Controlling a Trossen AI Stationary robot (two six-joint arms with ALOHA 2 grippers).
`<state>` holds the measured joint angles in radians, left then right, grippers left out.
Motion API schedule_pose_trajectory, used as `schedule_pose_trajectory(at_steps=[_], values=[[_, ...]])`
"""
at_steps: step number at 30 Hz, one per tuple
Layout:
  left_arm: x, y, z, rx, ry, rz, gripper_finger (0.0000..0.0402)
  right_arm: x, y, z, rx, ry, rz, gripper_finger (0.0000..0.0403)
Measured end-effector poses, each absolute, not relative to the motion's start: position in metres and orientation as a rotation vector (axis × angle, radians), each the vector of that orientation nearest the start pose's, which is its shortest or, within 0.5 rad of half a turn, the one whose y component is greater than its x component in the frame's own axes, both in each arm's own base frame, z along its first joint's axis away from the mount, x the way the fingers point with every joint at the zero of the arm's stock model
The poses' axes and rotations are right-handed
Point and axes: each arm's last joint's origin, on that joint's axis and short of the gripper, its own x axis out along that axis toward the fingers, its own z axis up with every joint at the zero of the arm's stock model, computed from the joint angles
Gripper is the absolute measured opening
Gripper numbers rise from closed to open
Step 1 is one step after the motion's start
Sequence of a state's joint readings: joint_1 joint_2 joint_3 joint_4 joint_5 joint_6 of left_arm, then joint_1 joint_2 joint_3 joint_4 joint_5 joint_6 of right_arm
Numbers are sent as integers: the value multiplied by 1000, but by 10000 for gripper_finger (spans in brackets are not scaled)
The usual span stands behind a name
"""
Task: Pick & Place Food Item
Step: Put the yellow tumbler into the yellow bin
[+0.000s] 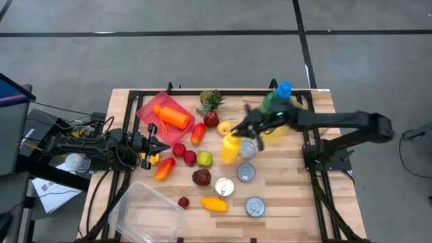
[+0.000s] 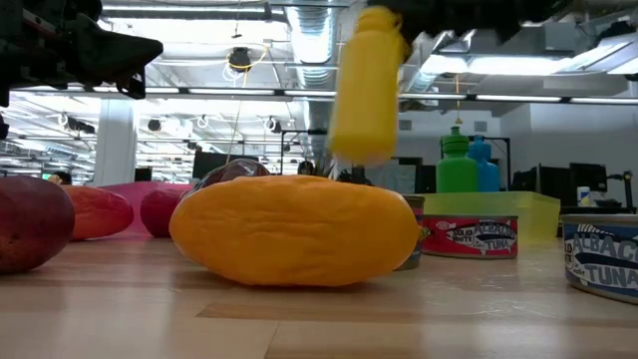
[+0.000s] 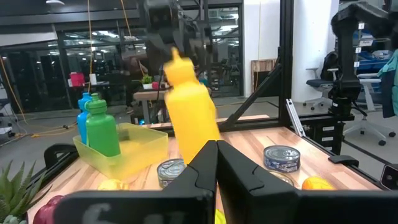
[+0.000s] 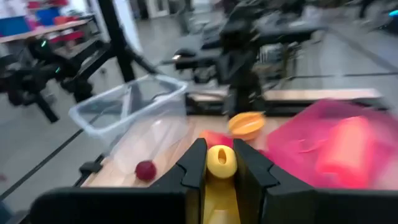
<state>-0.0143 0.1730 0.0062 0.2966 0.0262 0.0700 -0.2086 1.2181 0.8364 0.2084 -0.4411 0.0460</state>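
Note:
A yellow squeeze bottle (image 1: 230,147) hangs in the air over the middle of the table, with my right gripper (image 1: 244,131) shut on its upper end. In the low view the bottle (image 2: 369,90) floats well above the wood behind an orange mango (image 2: 296,229). The left wrist view shows the bottle (image 3: 189,115) tilted, pointed cap up. My left gripper (image 1: 165,146) stays shut at the table's left side, touching nothing. My right gripper pinches the yellow bottle at its cap end (image 4: 221,163) between its two fingers (image 4: 194,167), one on each side. The fingers come nearly level from the table's right. The bottle hangs below them, slightly tilted, its base (image 2: 361,155) clear of the table.
A clear plastic tub (image 1: 145,212) sits at the near left, a pink tray (image 1: 150,108) with an orange bottle at the far left. A yellow bin (image 1: 297,104) holds green and blue bottles. Tins (image 1: 255,206), fruit and vegetables are scattered across the middle.

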Motion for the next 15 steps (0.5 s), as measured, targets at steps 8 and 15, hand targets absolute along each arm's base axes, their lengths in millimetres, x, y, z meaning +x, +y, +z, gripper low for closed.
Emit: schedule_pose_trajectory(at_steps=[8,15], values=[[107,-2,180,71,-131,-36,0,164,-39,336,97,269,-286,43],[107,-2,180,71,-131,-36,0,113,-35,337,133,279,-697,43]])
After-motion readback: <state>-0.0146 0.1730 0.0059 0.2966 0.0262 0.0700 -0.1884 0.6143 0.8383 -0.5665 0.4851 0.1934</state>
